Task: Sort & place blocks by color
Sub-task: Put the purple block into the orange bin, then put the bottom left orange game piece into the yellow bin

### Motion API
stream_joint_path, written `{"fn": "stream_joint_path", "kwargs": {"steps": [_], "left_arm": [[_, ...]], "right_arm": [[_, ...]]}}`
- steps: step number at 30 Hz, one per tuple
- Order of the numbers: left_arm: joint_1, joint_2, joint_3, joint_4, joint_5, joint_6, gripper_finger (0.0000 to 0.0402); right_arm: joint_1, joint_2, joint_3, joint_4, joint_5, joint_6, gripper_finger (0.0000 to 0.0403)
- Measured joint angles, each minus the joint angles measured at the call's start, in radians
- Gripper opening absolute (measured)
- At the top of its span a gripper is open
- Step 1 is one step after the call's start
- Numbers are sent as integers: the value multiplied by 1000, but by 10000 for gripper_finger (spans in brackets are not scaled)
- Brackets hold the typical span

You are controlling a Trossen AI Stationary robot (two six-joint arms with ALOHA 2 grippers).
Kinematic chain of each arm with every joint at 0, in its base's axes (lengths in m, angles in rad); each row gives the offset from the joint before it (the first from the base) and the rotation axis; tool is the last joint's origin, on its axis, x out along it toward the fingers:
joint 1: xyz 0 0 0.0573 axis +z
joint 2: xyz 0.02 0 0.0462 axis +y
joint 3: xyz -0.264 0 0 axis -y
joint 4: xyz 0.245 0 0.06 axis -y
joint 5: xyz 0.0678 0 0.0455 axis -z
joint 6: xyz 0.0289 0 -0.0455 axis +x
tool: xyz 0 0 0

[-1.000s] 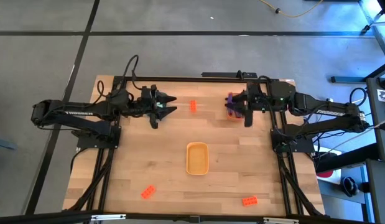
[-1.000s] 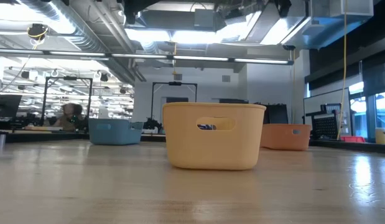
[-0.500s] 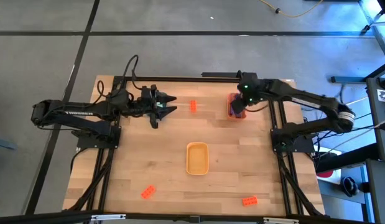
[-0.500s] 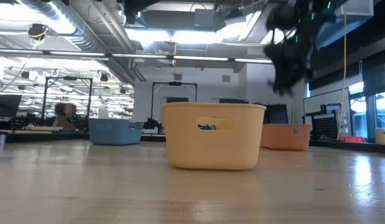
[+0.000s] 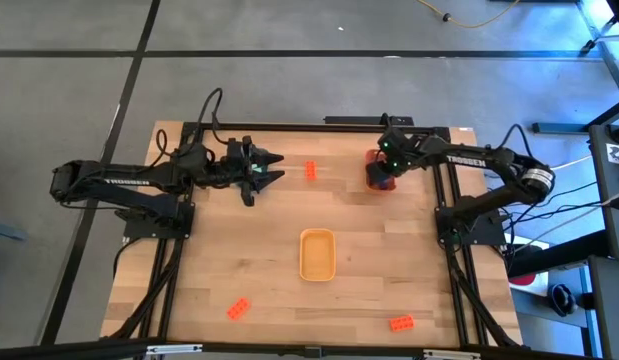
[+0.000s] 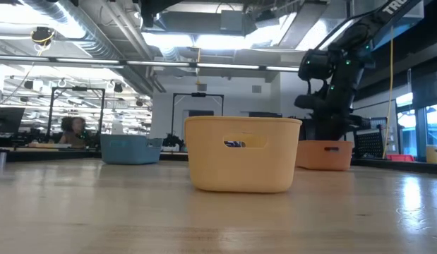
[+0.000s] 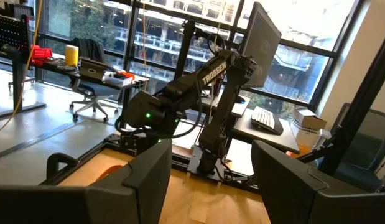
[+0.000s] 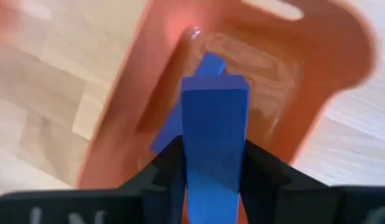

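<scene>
My right gripper (image 5: 383,172) points down over the orange tray (image 5: 373,180) at the table's far right and is shut on a blue block (image 8: 214,124). In the low view it (image 6: 331,130) hangs just above that tray (image 6: 322,156). My left gripper (image 5: 273,168) waits open and level at the far left. Three orange-red blocks lie flat on the table: one (image 5: 311,170) between the two grippers, one (image 5: 239,308) near left, one (image 5: 400,323) near right. The mint-green blocks and the other blue ones are hidden. My right gripper pinches the blue block's two long sides (image 8: 191,146) between its fingers (image 8: 267,168), coming from above and pointing down. The block is lifted clear and sticks out beyond the fingertips, over the inside of the orange tray (image 8: 316,93).
A yellow tray (image 5: 317,254) stands in the table's middle, close to the low camera (image 6: 242,154). A blue tray (image 6: 130,149) shows far left in the low view. Black frame rails run along both table sides. Bare wood lies around the yellow tray.
My right arm has left a high, level reach, and its gripper has tipped over to point down. It has then come down over the orange tray, entering the low view from above. My left arm has kept still.
</scene>
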Motion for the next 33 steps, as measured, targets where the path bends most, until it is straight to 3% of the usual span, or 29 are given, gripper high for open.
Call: {"fn": "stream_joint_path", "kwargs": {"steps": [2, 8, 12, 17, 21, 28, 33], "left_arm": [[0, 0, 0, 0, 0, 0, 212], [0, 0, 0, 0, 0, 0, 212], [0, 0, 0, 0, 0, 0, 212], [0, 0, 0, 0, 0, 0, 212], [0, 0, 0, 0, 0, 0, 212], [0, 0, 0, -1, 0, 0, 212], [0, 0, 0, -1, 0, -1, 212]], "right_arm": [[1, 5, 0, 9, -2, 3, 117], [1, 6, 0, 22, -1, 23, 202], [1, -5, 0, 20, -1, 4, 237], [1, -99, 0, 16, -3, -29, 250], [28, -237, 0, 49, -82, -53, 245], [191, -433, 0, 381, -311, -56, 243], [334, -469, 1, 708, -333, -108, 243]]}}
